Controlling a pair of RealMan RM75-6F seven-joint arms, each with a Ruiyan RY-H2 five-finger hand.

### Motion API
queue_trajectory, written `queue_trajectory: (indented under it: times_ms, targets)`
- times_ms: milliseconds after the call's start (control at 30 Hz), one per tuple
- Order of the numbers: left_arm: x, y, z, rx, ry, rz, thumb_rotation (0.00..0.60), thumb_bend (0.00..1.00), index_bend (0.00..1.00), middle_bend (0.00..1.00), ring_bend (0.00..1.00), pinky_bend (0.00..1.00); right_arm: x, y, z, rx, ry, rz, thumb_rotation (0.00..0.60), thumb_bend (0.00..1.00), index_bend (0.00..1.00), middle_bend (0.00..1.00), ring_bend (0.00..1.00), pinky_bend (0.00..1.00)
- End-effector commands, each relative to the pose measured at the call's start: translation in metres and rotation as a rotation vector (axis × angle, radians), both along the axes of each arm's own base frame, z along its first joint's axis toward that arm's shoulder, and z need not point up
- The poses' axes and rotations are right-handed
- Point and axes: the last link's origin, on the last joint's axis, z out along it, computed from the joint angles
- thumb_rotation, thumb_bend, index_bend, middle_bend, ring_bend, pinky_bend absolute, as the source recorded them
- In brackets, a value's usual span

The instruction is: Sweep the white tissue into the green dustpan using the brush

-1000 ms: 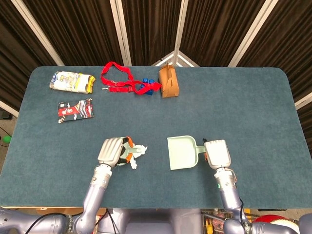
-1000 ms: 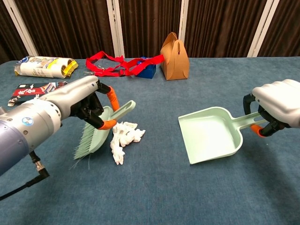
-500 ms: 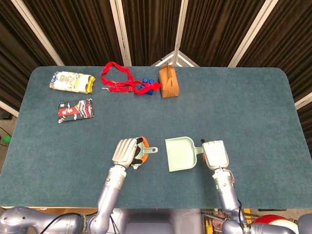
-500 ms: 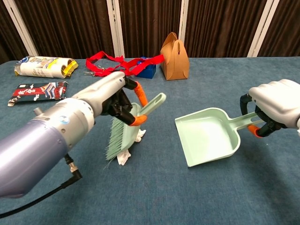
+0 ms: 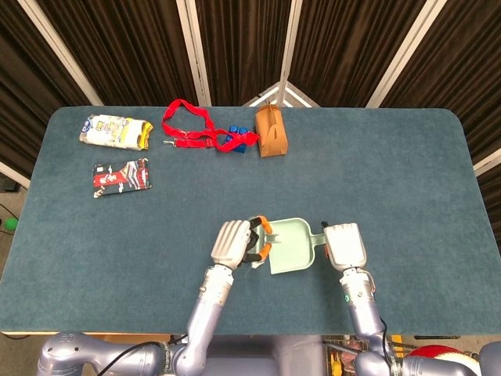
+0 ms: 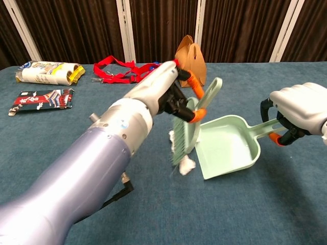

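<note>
At the dustpan [image 6: 227, 145] lip, brush [image 6: 189, 132] and tissue [image 6: 187, 165] arrived; both robot hands grasping.

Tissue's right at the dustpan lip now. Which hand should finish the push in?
Left. The left hand holds the brush, its bristles right beside the tissue at the dustpan lip. The right hand only steadies the handle.

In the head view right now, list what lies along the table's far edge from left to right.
Yellow-and-white packet → red strap → blue object → brown paper bag.
</note>
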Motion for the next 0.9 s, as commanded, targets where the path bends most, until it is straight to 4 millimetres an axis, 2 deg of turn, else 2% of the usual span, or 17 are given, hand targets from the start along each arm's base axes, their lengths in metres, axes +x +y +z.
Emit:
queue_trajectory:
  times_ms: [33,167,433,700,900]
  targets:
    - [0.012,-0.002,0.013,0.008,-0.051,-0.026,0.6,0.64,0.78,1.0,1.0,1.0,0.0,-0.001,0.002,-0.002,-0.001,-0.005,0.6,0.52,0.64,0.88,0.88,0.88]
    - [0.007,-0.002,0.026,0.02,-0.03,-0.04,0.6,0.63,0.78,1.0,1.0,1.0,-0.002,0.0,0.003,-0.002,0.001,-0.014,0.6,0.52,0.64,0.88,0.88,0.88]
    - [-0.035,0.011,0.046,0.113,0.225,-0.11,0.6,0.64,0.79,1.0,1.0,1.0,-0.005,0.005,0.0,0.01,0.006,-0.027,0.6,0.52,0.64,0.88,0.88,0.88]
    - [-0.062,0.016,0.055,0.105,0.282,-0.076,0.6,0.64,0.79,1.0,1.0,1.0,0.002,0.006,-0.006,0.008,-0.011,-0.016,0.6,0.52,0.64,0.88,0.88,0.88]
    - [-0.075,0.016,0.051,0.076,0.308,-0.053,0.6,0.64,0.79,1.0,1.0,1.0,0.008,0.006,-0.012,0.011,-0.018,-0.013,0.6,0.52,0.64,0.88,0.88,0.88]
